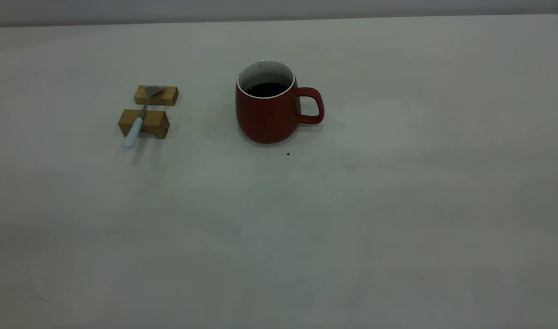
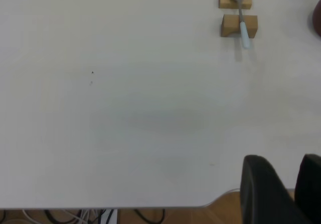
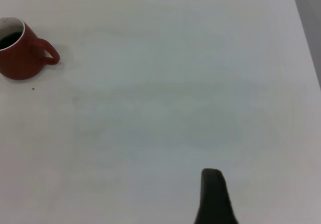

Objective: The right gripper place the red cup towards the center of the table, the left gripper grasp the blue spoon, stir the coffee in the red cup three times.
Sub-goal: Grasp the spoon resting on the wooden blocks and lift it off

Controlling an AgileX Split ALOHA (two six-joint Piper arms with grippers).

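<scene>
The red cup [image 1: 267, 114] stands upright at the table's [image 1: 397, 205] far middle, handle toward the right, with dark coffee [image 1: 266, 89] inside. The blue spoon [image 1: 139, 116] lies across two wooden blocks to the cup's left, pale handle toward the near side. No gripper appears in the exterior view. In the left wrist view my left gripper [image 2: 283, 158] hovers over the table's near edge, far from the spoon [image 2: 242, 23], fingers apart and empty. One dark finger [image 3: 213, 194] of my right gripper shows in the right wrist view, far from the cup [image 3: 17, 56].
Two tan wooden blocks [image 1: 155, 95] [image 1: 144, 123] carry the spoon. A tiny dark speck [image 1: 288, 154] lies just in front of the cup. Cables hang below the table edge [image 2: 75, 216] in the left wrist view.
</scene>
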